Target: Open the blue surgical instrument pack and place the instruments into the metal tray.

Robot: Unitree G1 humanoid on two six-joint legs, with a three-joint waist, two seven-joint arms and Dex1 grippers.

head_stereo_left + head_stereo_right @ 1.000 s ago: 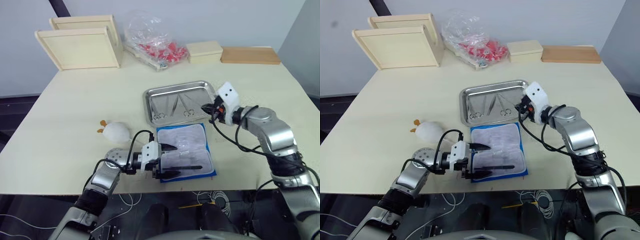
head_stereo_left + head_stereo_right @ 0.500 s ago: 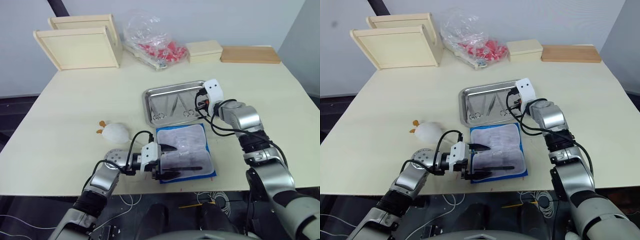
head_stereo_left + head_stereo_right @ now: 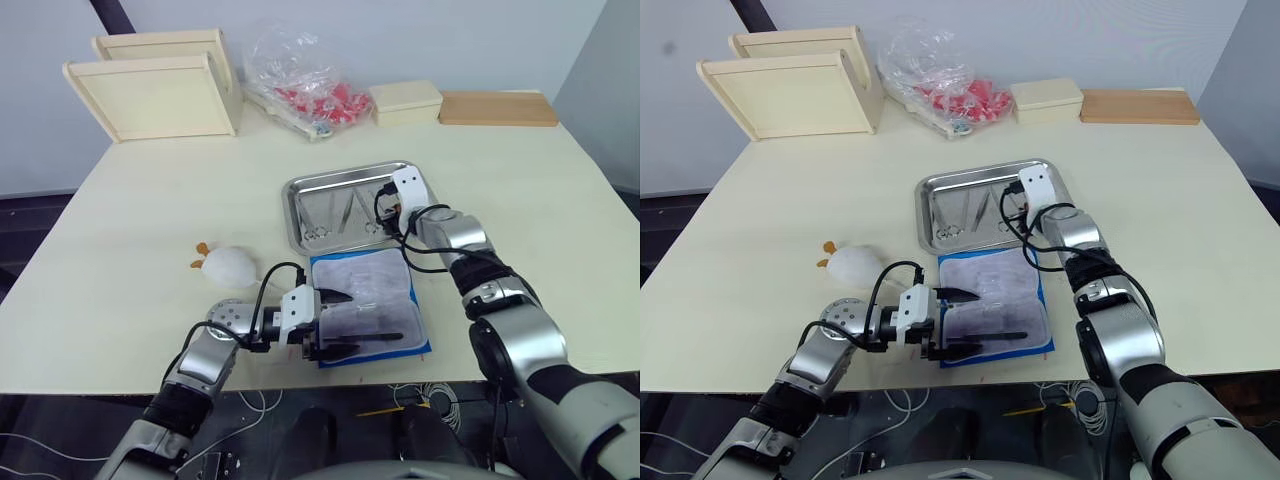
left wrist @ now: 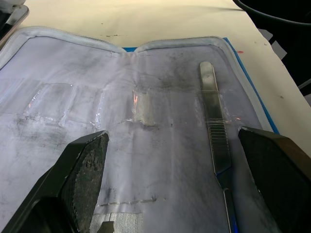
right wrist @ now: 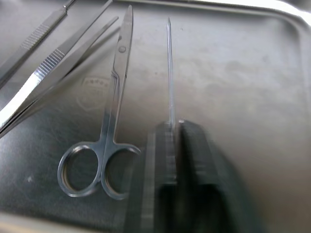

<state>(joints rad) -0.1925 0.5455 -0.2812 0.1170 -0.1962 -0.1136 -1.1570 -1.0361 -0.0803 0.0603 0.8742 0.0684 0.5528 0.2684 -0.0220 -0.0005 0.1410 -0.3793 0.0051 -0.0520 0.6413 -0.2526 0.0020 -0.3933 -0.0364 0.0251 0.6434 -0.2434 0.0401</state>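
The right gripper (image 5: pixel 170 160) has its black fingers clamped on a thin silver probe (image 5: pixel 169 73) over the shiny steel tray (image 3: pixel 300 190), ring-handled scissors (image 5: pixel 104 141) just beside them. The left gripper (image 4: pixel 170 184), fingers apart, straddles the opened blue pack's pale lining (image 4: pixel 146 145), flat scalpel handle (image 4: pixel 214 131) between them.

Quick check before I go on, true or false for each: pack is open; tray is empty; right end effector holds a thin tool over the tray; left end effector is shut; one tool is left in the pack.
1. The pack lies open. True.
2. The tray is empty. False: scissors and other tools lie in it.
3. The right end effector grips a thin tool over the tray. True.
4. The left end effector is shut. False: it is open over the pack's lining.
5. A flat metal tool remains in the pack. True.
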